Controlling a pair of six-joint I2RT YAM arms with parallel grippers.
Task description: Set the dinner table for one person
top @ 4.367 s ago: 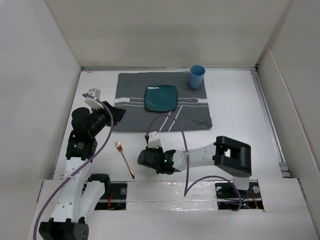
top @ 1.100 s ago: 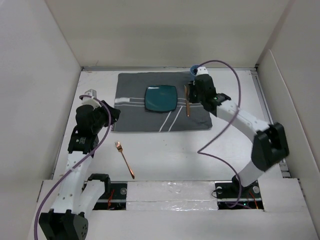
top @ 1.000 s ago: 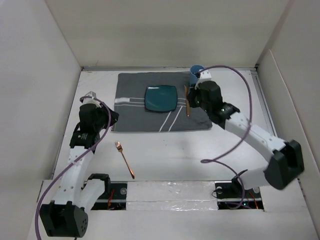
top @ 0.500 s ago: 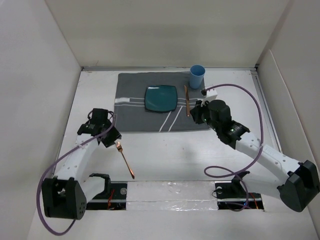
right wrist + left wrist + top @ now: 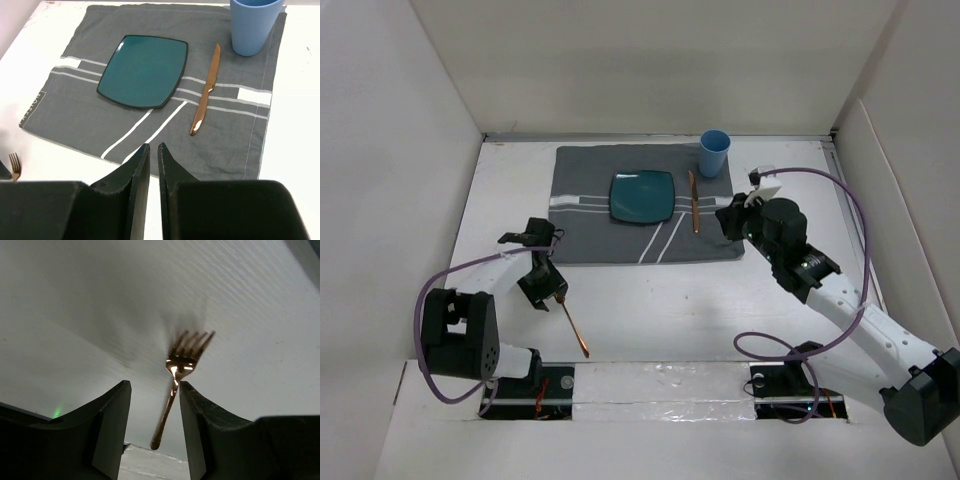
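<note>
- The fork point(image 5: 572, 322) lies flat on the bare white table point(image 5: 650, 300), just off the near-left corner of the grey placemat point(image 5: 582, 232) and not on it.
- Seen from above, its long axis runs on a diagonal: tines toward the far left, handle end toward the near right.
- The left pincer point(image 5: 154, 387) hangs right over the tine end with its jaws part open. In the wrist view the handle runs up through the gap, leaning a little, tines pointing away. Neither jaw touches the fork, so it is not held.
- With the jaws either side of the handle, a close would likely come across its width; the pincer looks to need lowering first.
- The right pincer point(image 5: 153, 147) is well apart from the fork, beside the placemat's right edge. Its jaws stand at a thin slit and hold nothing.
- On the placemat the teal plate point(image 5: 642, 196) sits in the middle, the knife point(image 5: 695, 200) just to its right and the blue cup point(image 5: 714, 153) at the far right corner. The strip left of the plate is bare and probably suits the fork.
</note>
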